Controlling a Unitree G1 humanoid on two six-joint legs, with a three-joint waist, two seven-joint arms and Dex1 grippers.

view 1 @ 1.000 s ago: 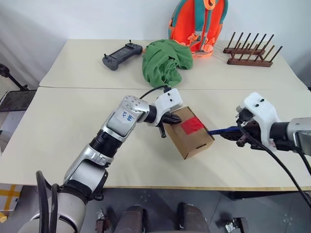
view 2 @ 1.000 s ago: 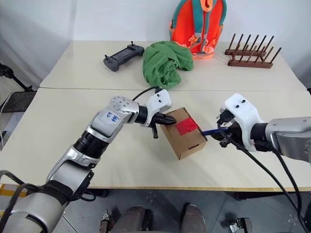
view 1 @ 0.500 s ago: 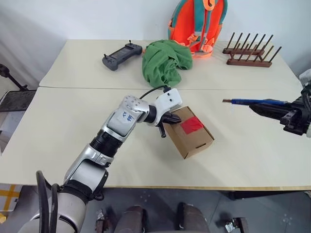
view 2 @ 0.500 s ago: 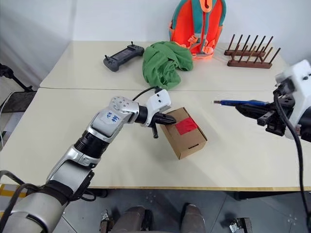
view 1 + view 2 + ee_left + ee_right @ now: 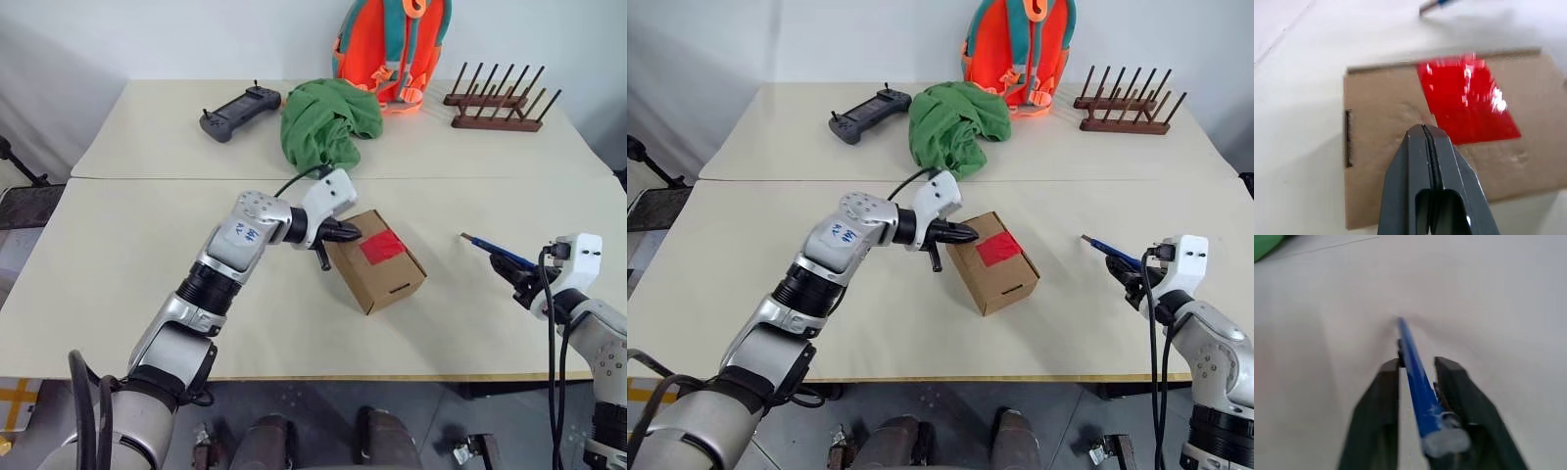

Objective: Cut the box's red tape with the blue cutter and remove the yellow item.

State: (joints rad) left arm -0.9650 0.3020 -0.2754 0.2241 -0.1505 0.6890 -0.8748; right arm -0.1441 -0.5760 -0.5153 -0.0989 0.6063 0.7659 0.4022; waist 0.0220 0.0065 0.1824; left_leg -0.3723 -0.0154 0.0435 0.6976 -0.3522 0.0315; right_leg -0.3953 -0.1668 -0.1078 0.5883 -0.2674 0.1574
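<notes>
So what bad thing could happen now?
The blue cutter lies between the right gripper's parted fingers, so it might slip or roll on the table. The left gripper, shut, only presses on the box beside the red tape, so the box could slide.

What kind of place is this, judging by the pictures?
Probably a robot test room or lab, not a home. Two plain pale tables stand pushed together before a bare white wall, and on them lie unrelated props: a taped box, a game controller, a green cloth and a wooden rack.
</notes>
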